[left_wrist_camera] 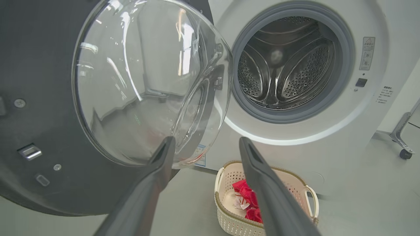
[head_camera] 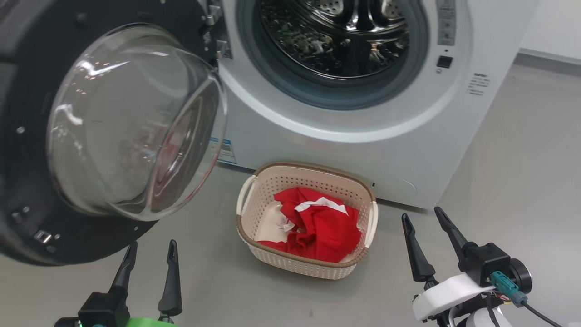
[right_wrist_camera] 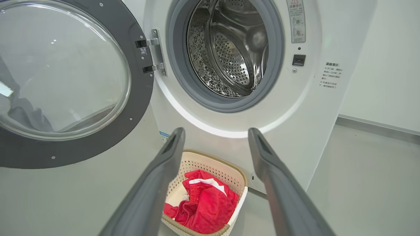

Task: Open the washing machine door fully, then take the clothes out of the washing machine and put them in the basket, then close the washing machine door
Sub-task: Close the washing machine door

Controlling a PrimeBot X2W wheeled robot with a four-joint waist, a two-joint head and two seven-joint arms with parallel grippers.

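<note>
The washing machine [head_camera: 345, 150] [left_wrist_camera: 328, 144] [right_wrist_camera: 295, 124] stands ahead with its steel drum [head_camera: 336, 36] [right_wrist_camera: 229, 49] bare. Its door [head_camera: 27, 136] [left_wrist_camera: 39, 98] [right_wrist_camera: 141, 98] hangs wide open to the left, glass bowl [head_camera: 131, 122] bulging toward me. On the floor in front sits the cream basket [head_camera: 299, 265] [left_wrist_camera: 229, 223] [right_wrist_camera: 203, 164], and the red clothes [head_camera: 322, 225] [left_wrist_camera: 251, 196] [right_wrist_camera: 206, 206] lie inside it. My left gripper [head_camera: 152, 250] [left_wrist_camera: 205, 142] is open just below the door's rim. Right of the basket, my right gripper [head_camera: 422, 215] [right_wrist_camera: 215, 134] is open and holds nothing.
Grey floor [head_camera: 513, 181] stretches to the right of the machine toward a white wall [head_camera: 553, 27]. A metal leg with a castor [left_wrist_camera: 405, 152] stands at the far right in the left wrist view.
</note>
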